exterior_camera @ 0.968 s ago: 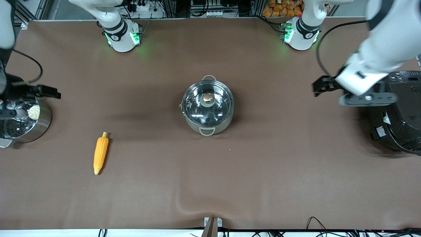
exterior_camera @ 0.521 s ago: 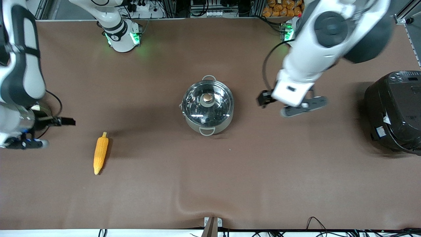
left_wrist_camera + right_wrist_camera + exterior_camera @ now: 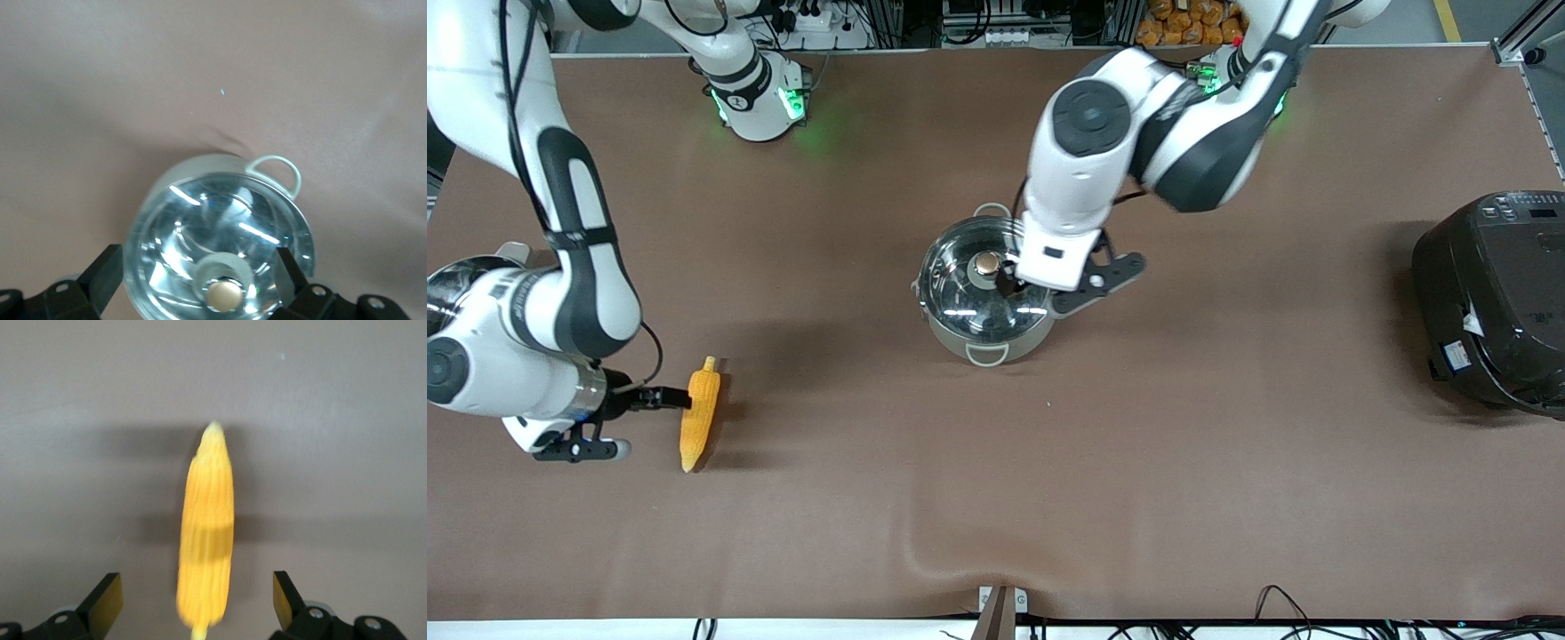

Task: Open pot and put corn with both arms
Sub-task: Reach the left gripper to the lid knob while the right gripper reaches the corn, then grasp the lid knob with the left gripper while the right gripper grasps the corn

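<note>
The steel pot (image 3: 989, 307) stands mid-table with its glass lid (image 3: 978, 289) on and the copper knob (image 3: 987, 262) on top. My left gripper (image 3: 1008, 283) hangs over the lid, open. In the left wrist view the knob (image 3: 225, 294) lies between the gripper's (image 3: 197, 287) spread fingers, untouched. The corn (image 3: 699, 413) lies on the table toward the right arm's end, nearer the front camera than the pot. My right gripper (image 3: 665, 399) is open above the corn. In the right wrist view the corn (image 3: 207, 540) lies between that gripper's (image 3: 197, 603) fingers, not gripped.
A big black rice cooker (image 3: 1494, 302) stands at the left arm's end of the table. A second steel pot (image 3: 449, 277) at the right arm's end is mostly hidden by the right arm. Brown cloth (image 3: 1138, 462) covers the table.
The left arm swung from the rice cooker to over the pot lid. The right arm swung from the second steel pot down to the corn. Pot and corn have not moved.
</note>
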{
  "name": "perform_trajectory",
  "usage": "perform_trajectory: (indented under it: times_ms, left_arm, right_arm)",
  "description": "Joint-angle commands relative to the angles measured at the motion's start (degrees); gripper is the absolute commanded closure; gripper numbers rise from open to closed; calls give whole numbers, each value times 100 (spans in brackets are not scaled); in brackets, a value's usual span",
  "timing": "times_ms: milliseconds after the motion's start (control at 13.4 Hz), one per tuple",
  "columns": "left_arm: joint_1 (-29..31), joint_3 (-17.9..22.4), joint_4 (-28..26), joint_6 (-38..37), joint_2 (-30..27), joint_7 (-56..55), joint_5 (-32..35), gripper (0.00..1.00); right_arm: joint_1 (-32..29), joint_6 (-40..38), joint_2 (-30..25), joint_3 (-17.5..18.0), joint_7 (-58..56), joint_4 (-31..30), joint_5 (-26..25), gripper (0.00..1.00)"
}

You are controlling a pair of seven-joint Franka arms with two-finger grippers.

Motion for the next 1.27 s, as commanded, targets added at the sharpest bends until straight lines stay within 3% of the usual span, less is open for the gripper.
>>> perform_trajectory:
  times_ms: [0, 372, 819, 1043, 1191]
  left_arm:
    - [-347, 132, 257, 135, 390, -532, -114, 0]
    - [-831, 246, 257, 223, 900, -709, -70, 0]
    - [-955, 290, 205, 223, 945, -718, -52, 0]
    - [-955, 282, 196, 223, 936, -753, -43, 7]
    - [-972, 282, 152, 223, 936, -780, -35, 8]
  right_arm:
    - [-57, 422, 365, 4, -245, 132, 24, 0]
    - [-31, 696, 595, 4, -201, -51, 157, 0]
    - [-4, 1329, 586, 22, -192, -500, 157, 0]
    - [13, 1707, 569, 75, -201, -756, 192, 0]
    - [13, 1707, 551, 75, -262, -756, 192, 70]
